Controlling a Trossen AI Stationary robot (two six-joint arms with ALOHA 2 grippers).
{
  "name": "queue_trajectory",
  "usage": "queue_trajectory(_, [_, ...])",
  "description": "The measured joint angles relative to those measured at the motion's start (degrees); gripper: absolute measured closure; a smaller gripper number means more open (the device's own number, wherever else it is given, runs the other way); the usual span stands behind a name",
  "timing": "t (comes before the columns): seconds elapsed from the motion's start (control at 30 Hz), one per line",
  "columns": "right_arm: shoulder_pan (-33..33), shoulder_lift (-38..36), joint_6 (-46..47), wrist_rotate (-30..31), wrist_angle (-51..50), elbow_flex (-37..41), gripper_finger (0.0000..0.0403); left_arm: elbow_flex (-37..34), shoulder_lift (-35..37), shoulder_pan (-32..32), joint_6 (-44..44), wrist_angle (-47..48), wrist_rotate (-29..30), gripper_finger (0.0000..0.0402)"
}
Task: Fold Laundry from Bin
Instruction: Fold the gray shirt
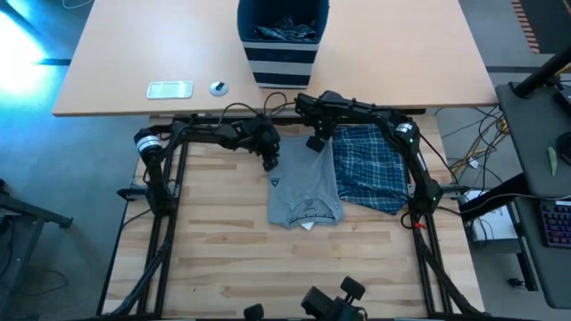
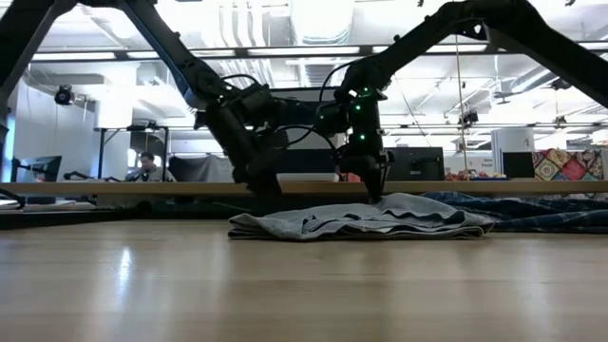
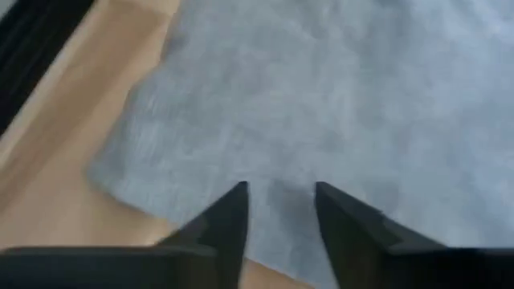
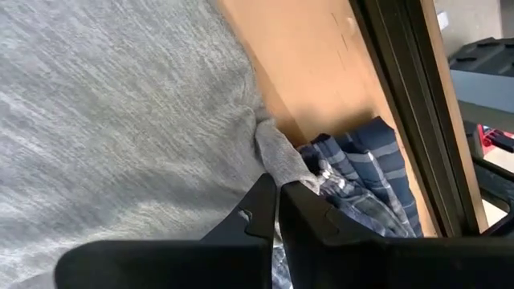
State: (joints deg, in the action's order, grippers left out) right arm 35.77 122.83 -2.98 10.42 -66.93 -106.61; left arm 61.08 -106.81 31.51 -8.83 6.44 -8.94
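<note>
grey t-shirt (image 1: 303, 183) lies on the work table (image 1: 223, 250), partly folded into a broad rectangle, print side up, wrinkled along its top in the low view. beside it, touching on the right arm's side, a blue plaid garment (image 1: 370, 169) lies roughly flat — whether it counts as properly folded i cannot tell. the bin (image 1: 282, 45) stands on the far desk (image 1: 134, 53), well apart from both, with more plaid cloth (image 1: 284, 31) visible inside. left gripper (image 1: 270, 160) is down at the far corner of the t-shirt on its own side; the wrist view shows its fingers (image 3: 229, 221) apart with grey cloth between and under them, not yet pinching. right gripper (image 1: 316, 141) is at the other far corner, fingers together and clamped on a small tuck of the shirt's edge (image 4: 277, 156), the plaid garment just beside it. judgement: task is in its early-middle part — one piece laid aside, the t-shirt mid-fold with both far corners being taken for what looks like a fold toward the near edge, and the bin still holding laundry. left to do: complete the left grip, finish the shirt, then pull and fold the rest. risk: uneven corner grips would skew the fold.
</note>
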Motion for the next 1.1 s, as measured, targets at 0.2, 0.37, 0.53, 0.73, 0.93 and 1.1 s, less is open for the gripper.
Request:
queue_trajectory(0.2, [-0.02, -0.12, -0.12, -0.26, -0.01, 0.0, 0.0394, 0.29, -3.27, -1.34, -0.45, 4.22, -1.04, 0.039])
queue_trajectory(0.37, [-0.53, -0.37, -1.44, -4.16, 0.57, 0.0, 0.0394, -3.27, -1.99, -4.44, 3.0, 9.45, 0.41, 0.0399])
queue_trajectory(0.53, [-2.81, -0.37, -1.99, -10.22, 3.75, 0.0, 0.0394, -12.22, 6.21, -7.48, 12.61, 10.29, 0.87, 0.0401])
queue_trajectory(0.73, [-6.48, -0.37, -2.23, -23.66, 15.23, 0.0, 0.0394, -22.95, 24.62, -11.15, 24.16, 15.69, 5.62, 0.0401])
queue_trajectory(0.93, [-8.26, -0.96, -0.59, -36.76, 25.86, -0.18, 0.0394, -25.27, 39.14, -11.96, 30.18, 14.48, 7.65, 0.038])
queue_trajectory(1.1, [-7.38, -1.27, -2.45, -31.95, 20.44, -4.77, 0.0394, -22.97, 42.41, -10.92, 28.98, 14.16, 14.03, 0.0315])
